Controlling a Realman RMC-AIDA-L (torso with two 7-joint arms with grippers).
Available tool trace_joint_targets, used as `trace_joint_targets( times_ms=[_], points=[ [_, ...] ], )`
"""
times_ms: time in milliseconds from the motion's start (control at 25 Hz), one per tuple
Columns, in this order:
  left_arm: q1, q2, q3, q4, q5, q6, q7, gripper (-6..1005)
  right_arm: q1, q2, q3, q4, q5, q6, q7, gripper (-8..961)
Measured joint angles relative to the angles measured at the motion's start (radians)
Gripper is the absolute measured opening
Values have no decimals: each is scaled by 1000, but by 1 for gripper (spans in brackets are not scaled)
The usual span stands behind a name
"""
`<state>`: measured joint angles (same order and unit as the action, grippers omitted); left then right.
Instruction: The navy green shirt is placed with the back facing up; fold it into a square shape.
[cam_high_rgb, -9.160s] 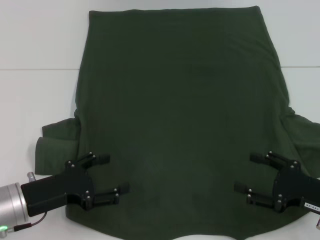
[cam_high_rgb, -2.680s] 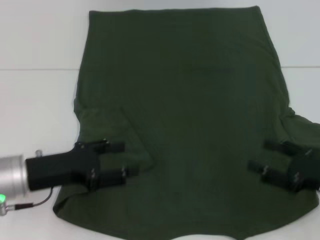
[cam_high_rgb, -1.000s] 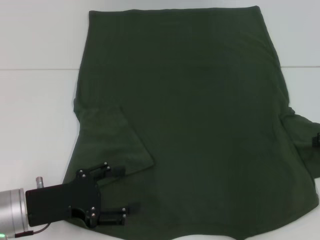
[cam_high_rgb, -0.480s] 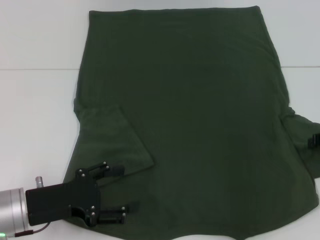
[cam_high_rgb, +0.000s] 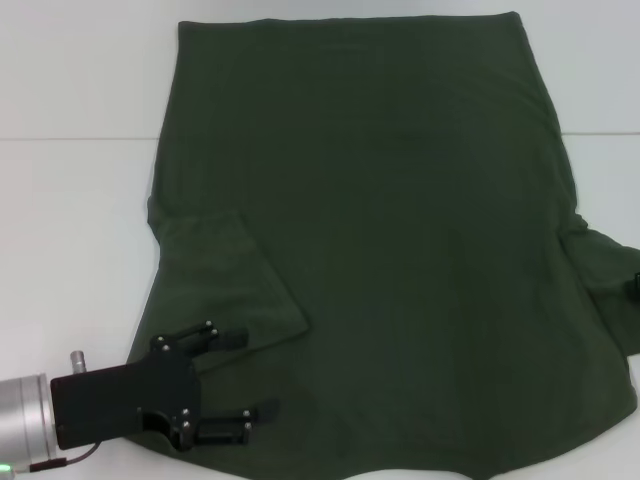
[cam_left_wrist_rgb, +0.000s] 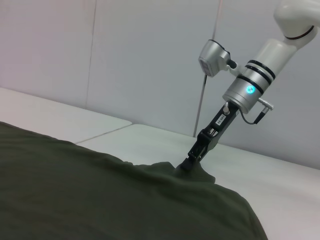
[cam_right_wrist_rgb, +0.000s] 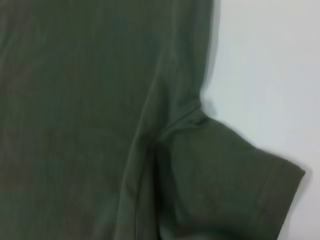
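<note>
The navy green shirt (cam_high_rgb: 370, 230) lies spread back-up on the white table, hem at the far end. Its left sleeve (cam_high_rgb: 235, 285) is folded inward onto the body as a flat flap. My left gripper (cam_high_rgb: 243, 376) hovers open over the shirt's near left corner, holding nothing. The right sleeve (cam_right_wrist_rgb: 225, 185) lies spread out past the body's right edge. My right gripper (cam_left_wrist_rgb: 186, 164) comes down onto that sleeve's tip at the shirt's right side. In the head view only a dark bit of the right gripper (cam_high_rgb: 635, 289) shows at the right border.
White table (cam_high_rgb: 70, 200) surrounds the shirt on the left and right, with a seam line across it. A pale wall (cam_left_wrist_rgb: 125, 60) stands behind the table in the left wrist view.
The left sleeve, once sticking out, now lies folded onto the body. My left gripper let go of it, drew back to the near corner and has hardly moved in the last second. The right gripper slid out to the right edge.
</note>
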<state>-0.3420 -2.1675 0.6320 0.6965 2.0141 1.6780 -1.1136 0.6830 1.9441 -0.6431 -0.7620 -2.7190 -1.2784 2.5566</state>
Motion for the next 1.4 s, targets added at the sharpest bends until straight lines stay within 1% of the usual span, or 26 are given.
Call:
trace_joint_targets(
  times_ms=[200, 640, 880, 1120, 1400],
  points=[
    [-1, 0, 0, 0, -2, -2, 0, 932, 2, -1, -2, 0, -1, 2, 1, 210],
    [-3, 1, -13, 0, -3, -13, 0, 932, 2, -1, -3, 0, -1, 17, -10, 27],
    [-1, 2, -25, 0, -3, -3, -1, 932, -21, -12, 17, -39, 7, 16, -10, 45],
    [0, 2, -24, 0, -1, -1, -5, 932, -48, -25, 73, -110, 24, -21, -11, 63],
    [0, 3, -25, 0, 4, 0, -6, 932, -40, -29, 89, -182, 47, -63, -11, 84]
  ],
)
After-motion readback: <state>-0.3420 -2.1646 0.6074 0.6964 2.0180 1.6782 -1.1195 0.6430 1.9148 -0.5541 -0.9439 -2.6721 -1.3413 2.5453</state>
